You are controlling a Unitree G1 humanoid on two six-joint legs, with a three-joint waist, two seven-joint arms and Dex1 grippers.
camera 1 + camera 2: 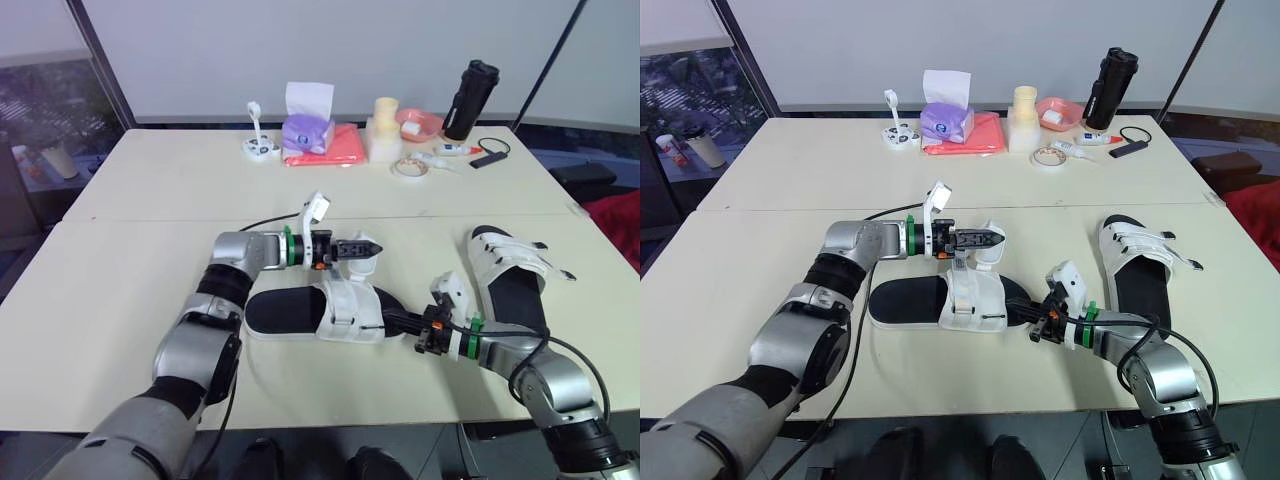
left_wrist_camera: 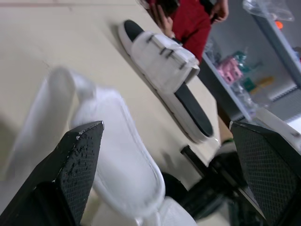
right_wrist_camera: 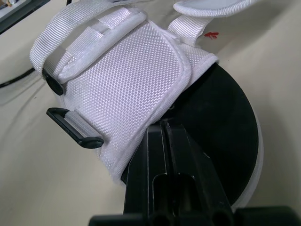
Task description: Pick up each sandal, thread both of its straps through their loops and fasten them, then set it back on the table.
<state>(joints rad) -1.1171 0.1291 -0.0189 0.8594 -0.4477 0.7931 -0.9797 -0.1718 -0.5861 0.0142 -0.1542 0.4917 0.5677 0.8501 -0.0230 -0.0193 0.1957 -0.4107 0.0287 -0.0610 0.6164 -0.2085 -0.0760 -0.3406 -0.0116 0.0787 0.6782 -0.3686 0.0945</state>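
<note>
Bracing the near sandal, loose strap between the left fingers

Lying flat on the table (image 1: 120,290), the near sandal (image 1: 290,312) has its long axis running across the robot's front, the heel toward the left and the strapped upper toward the right. The left gripper (image 1: 362,246) reaches in from the far side, level with that upper. Its fingers stand wide apart, with a loose white strap (image 2: 115,139) curling up between them but not pinched. The right gripper (image 1: 390,319) comes in from the toe end along the sandal's length. Its fingers are pressed together and their tips are tucked against the edge of the white upper where it meets the black sole. I cannot tell whether any fabric is caught between them. The left arm is therefore nearer to the free strap, and closing on it looks like the coming move.

The sandal has a black footbed and a white woven upper. One black plastic loop (image 3: 75,128) on its side is bare, while the band beside it already folds back through its ring. A second sandal (image 1: 512,290) lies well apart on the right, pointing away from the robot.
</note>
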